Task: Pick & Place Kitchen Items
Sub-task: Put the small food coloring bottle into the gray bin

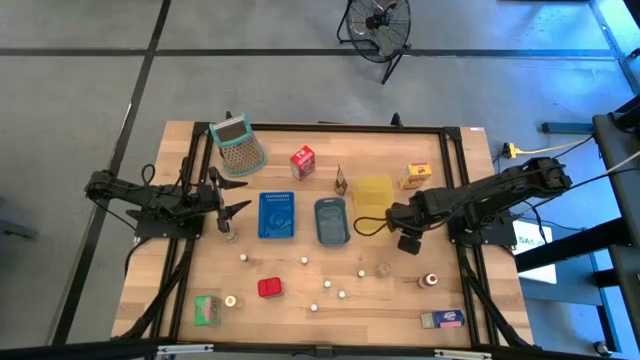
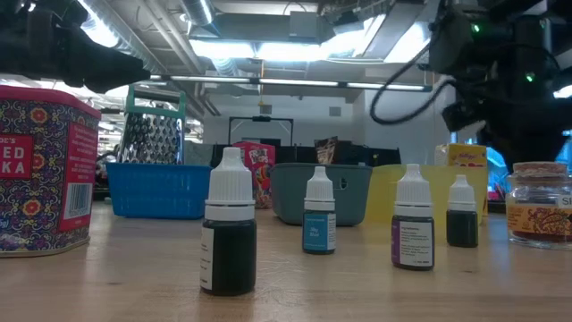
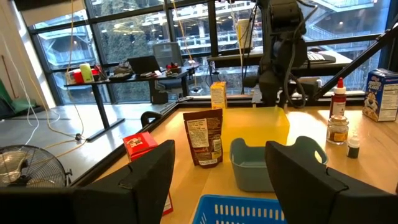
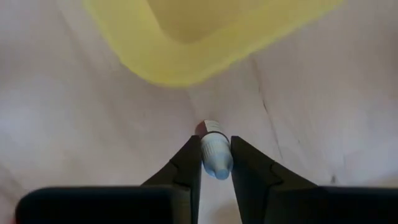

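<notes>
Right fingers [image 4: 186, 163]: closed on a small white-capped dropper bottle [image 4: 215, 154], cap pinched between the two tips, bottle lifted over bare wood.
Right gripper [image 1: 409, 243]: just off the yellow tray [image 1: 373, 190], on its near-right side; tray edge fills the far part of the right wrist view.
Left fingers [image 3: 149, 171]: spread wide, nothing between them.
Left gripper [image 1: 228, 208]: hovers at the table's left, beside the blue tray [image 1: 277, 216], pointing toward the centre.
Trays: blue, grey-blue [image 1: 331, 221] and yellow side by side in the middle of the table [image 1: 330, 140].
Grater [image 1: 237, 145]: metal with green rim, far-left corner.
Red carton [image 1: 303, 162]: behind the blue tray.
Brown packet [image 1: 341, 180]: upright, between the red carton and the yellow tray.
Yellow carton [image 1: 417, 175]: right of the yellow tray, far side.
Red tin [image 1: 269, 288]: near-centre left.
Green carton [image 1: 207, 310]: near-left corner.
Blue carton [image 1: 442, 320]: near-right corner, standing upright.
Spice jar [image 1: 429, 281]: near right, upright.
Other dropper bottles [image 2: 229, 234]: scattered upright across the near half, well apart.
</notes>
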Tool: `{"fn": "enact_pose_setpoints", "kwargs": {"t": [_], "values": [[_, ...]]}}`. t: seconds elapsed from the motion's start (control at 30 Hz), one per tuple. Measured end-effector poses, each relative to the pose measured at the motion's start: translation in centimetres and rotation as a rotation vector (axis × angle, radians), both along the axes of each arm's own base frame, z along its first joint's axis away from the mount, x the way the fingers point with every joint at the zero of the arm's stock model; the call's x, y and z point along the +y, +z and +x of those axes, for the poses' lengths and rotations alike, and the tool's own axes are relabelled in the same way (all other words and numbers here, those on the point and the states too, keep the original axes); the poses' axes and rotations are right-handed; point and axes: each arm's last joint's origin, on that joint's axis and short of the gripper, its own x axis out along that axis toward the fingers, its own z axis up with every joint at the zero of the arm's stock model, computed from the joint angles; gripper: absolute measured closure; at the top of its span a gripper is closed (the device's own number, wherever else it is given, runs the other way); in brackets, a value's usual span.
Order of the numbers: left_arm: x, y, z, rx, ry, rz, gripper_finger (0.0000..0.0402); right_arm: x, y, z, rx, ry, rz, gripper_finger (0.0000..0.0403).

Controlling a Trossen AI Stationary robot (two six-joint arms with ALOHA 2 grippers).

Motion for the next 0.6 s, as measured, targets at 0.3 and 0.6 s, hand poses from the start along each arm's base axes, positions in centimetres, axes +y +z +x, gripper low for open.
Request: {"fn": "enact_pose_setpoints", "kwargs": {"t": [0.3,0.6], "values": [[0.0,0.0,0.0,0.000,0.000,0.000,0.0155,0.7,5.4,1.7,-0.010,-0.016,0.108,0.0337],[0.0,0.0,0.0,-0.003,-0.001,-0.008,0.0156,1.3,10.0,4.6,-0.290,0.086,0.081,0.0337]]}}
